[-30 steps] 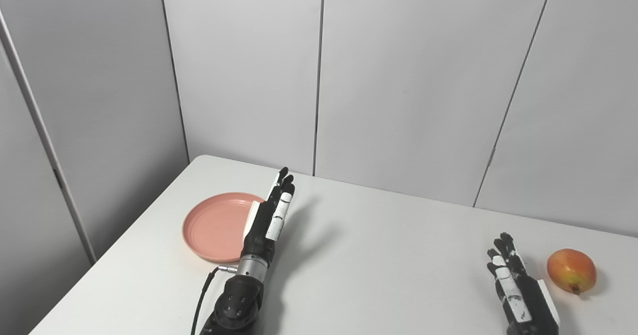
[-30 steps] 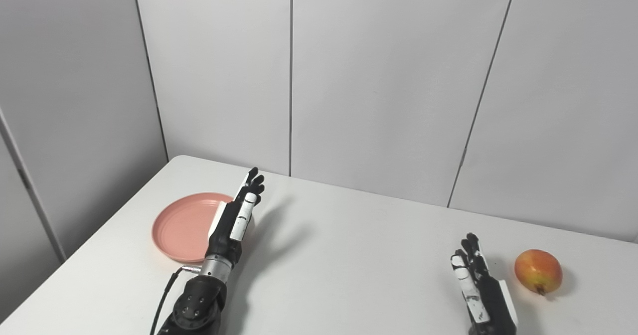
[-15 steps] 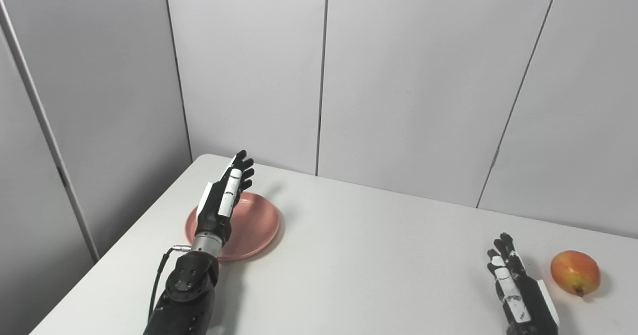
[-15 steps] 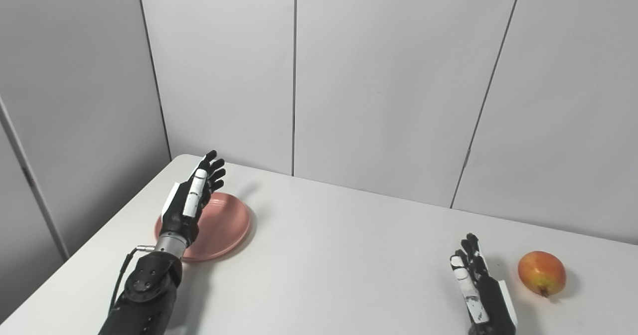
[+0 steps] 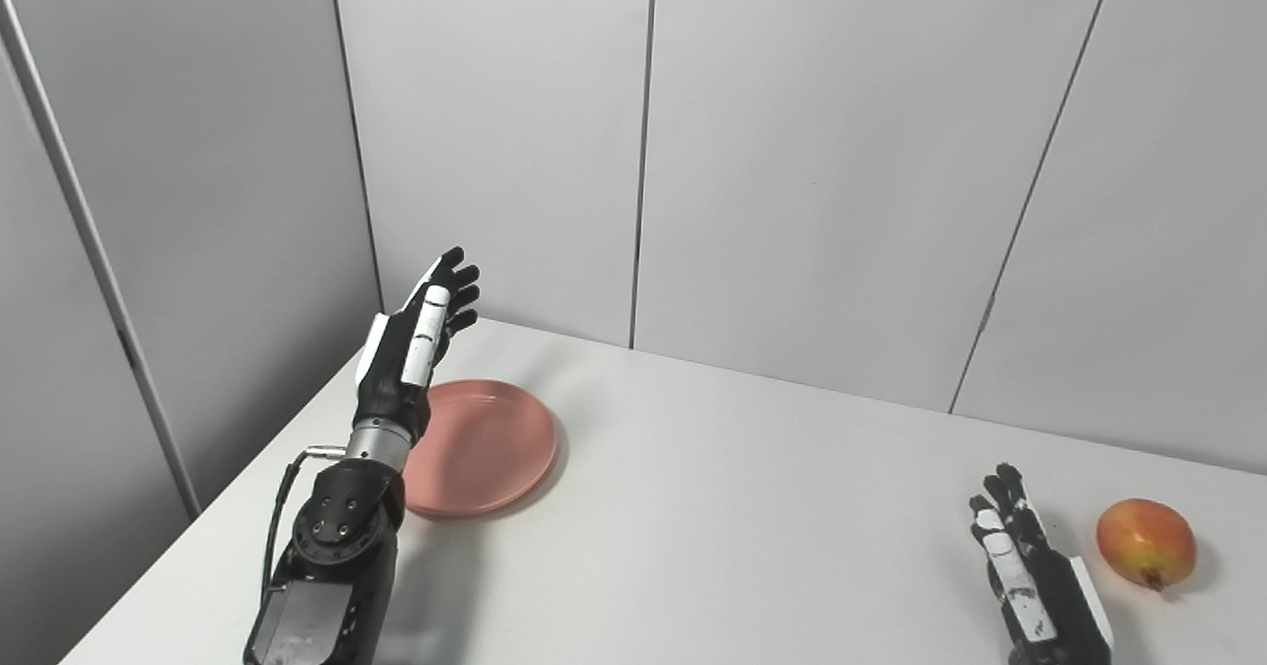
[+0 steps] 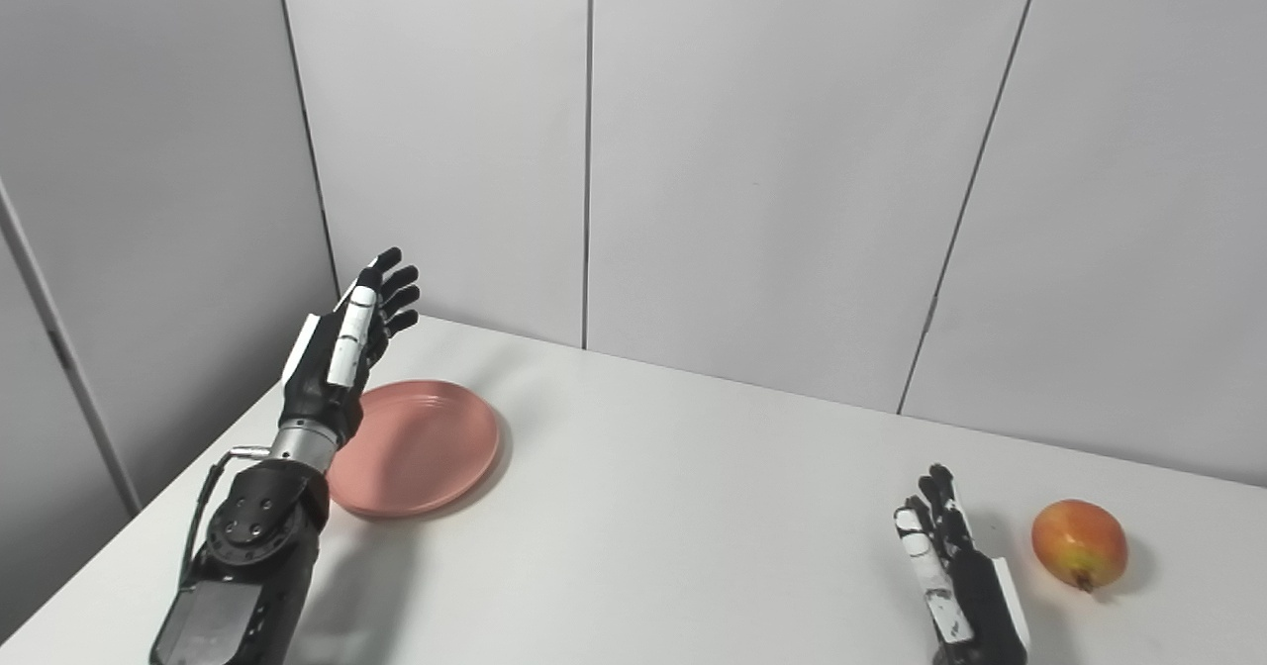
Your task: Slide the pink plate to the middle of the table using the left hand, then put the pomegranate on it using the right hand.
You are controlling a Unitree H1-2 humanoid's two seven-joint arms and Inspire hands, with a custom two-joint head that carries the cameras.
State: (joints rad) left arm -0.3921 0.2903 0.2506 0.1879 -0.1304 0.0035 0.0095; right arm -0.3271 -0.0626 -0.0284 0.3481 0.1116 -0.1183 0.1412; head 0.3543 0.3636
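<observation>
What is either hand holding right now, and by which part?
Nothing. The left hand is open, raised at the pink plate's left side; the right hand is open beside the pomegranate, not touching it.

This looks like a lab or test cell rather than a home. A plain white table [image 5: 752, 507] stands in a corner closed in by bare grey-white wall panels [image 5: 812, 150] with thin dark seams. The only furnishings are a plate [image 5: 485, 442] and a fruit [image 5: 1145, 542], with nothing domestic around them.
</observation>
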